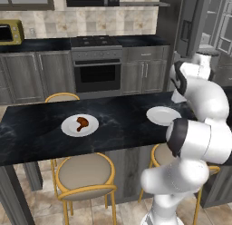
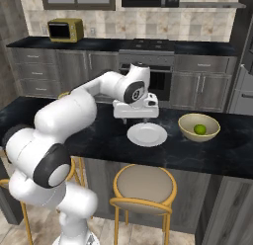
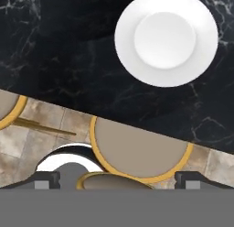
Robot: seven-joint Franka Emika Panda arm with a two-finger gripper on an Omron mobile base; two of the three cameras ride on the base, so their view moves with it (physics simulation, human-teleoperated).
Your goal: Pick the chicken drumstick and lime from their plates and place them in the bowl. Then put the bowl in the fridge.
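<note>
A: On the dark marbled surface point(image 1: 36, 129), what sits where?

B: Largest first — two white plates. The left plate point(image 1: 79, 125) carries the chicken drumstick point(image 1: 82, 123); the right plate point(image 2: 147, 134) is bare.

A: And the bowl?

B: The tan bowl point(image 2: 199, 127) stands to the right of the bare plate, apart from it, with the lime point(image 2: 199, 129) lying inside.

A: The end effector?

B: The end effector point(image 2: 136, 121) hangs high above the counter's near edge, released — fingers spread wide, grasping nothing.
</note>
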